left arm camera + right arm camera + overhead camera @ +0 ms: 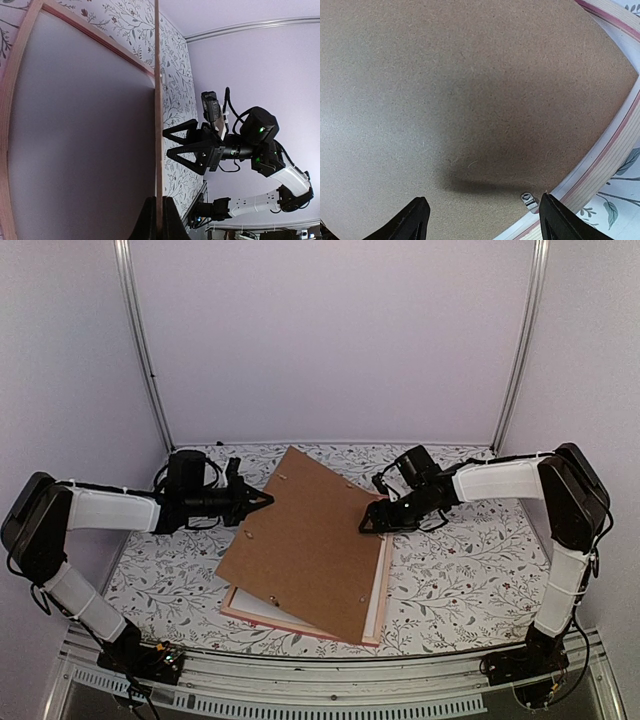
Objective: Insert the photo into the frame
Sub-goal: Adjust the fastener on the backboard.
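The pink frame (pixel 300 627) lies flat in the middle of the table, its rim also showing in the wrist views (pixel 15 100) (pixel 615 145). A brown hardboard backing (pixel 305 540) slants over it, raised at the left. My left gripper (pixel 268 500) is shut on the backing's left edge, which runs edge-on (pixel 158 100) up from the pinching fingertips (pixel 159 202). My right gripper (pixel 370 522) hangs open just above the backing's right edge (pixel 445 90), its fingers wide apart (pixel 482 212) and holding nothing. The photo is hidden from every view.
A white sheet (pixel 255 605) shows under the backing inside the frame. A small metal tab (pixel 530 200) sits on the backing's right edge by my right finger. The table carries a floral cloth (pixel 460 570). White walls close in the back and sides.
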You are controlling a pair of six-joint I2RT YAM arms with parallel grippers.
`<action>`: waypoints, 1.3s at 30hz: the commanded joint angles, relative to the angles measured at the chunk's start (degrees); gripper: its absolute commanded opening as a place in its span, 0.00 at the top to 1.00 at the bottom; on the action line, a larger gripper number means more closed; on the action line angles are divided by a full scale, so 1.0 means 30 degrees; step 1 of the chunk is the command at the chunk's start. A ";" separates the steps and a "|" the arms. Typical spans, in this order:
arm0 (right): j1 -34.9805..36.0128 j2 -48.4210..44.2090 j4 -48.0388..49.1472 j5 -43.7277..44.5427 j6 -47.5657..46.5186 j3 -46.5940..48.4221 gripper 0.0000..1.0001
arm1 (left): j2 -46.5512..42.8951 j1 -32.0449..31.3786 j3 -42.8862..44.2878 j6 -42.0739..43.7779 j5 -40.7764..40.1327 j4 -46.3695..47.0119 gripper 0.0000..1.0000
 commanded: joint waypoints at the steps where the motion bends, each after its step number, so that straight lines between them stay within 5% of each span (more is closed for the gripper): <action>1: 0.0017 0.0305 -0.0234 0.0227 -0.0047 0.0288 0.21 | -0.0304 -0.0010 -0.0181 -0.0062 -0.0218 0.1693 1.00; 39: 0.0401 0.0728 0.0047 -0.0620 0.0861 -0.0095 0.23 | 0.0433 -0.0031 -0.1196 -0.0408 -0.0638 0.3578 1.00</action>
